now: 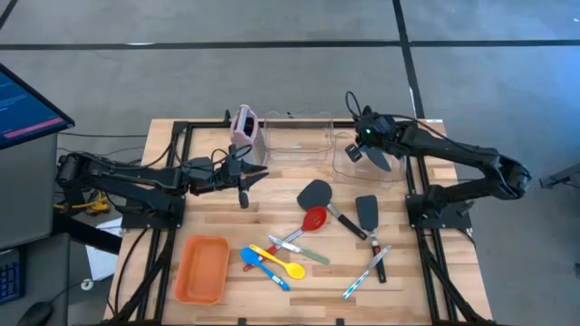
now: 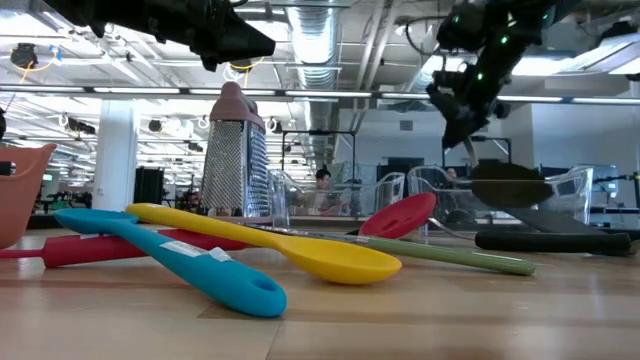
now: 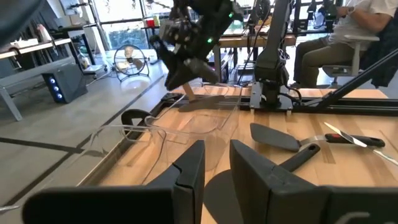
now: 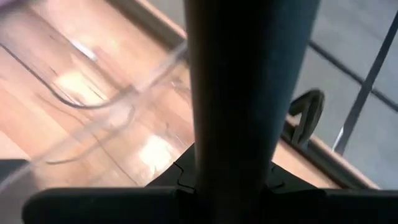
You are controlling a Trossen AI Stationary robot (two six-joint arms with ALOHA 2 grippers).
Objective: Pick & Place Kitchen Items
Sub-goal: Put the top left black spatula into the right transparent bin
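My right gripper [image 1: 367, 147] is at the far right, above a clear bin [image 1: 349, 166]. It is shut on a black utensil [image 3: 188, 70] with a broad dark part and a thin tan neck. My left gripper [image 1: 256, 174] hovers left of centre, pointing toward the table's right. Its fingers [image 3: 186, 171] are open by a narrow gap with nothing between them. Two black spatulas [image 1: 315, 192] [image 1: 367, 210], a red spoon [image 1: 313, 219], a blue spoon [image 1: 258, 263], a yellow spoon [image 1: 283, 265] and thin tools [image 1: 367, 272] lie flat on the wood. My right gripper pinches the black utensil by its dark handle [image 4: 249, 130], which fills the wrist view and hides the pads. The fingers slant downward from the table's right side. The utensil is lifted clear above the bin, its broad dark part hanging down.
A second clear bin [image 1: 294, 136] stands at the far edge, with a pink-topped grater [image 1: 245, 122] upright beside it. An orange tray [image 1: 202, 269] lies near the front left. Dark frame rails [image 1: 172, 181] run along both table sides. A person sits beyond the table in the left wrist view.
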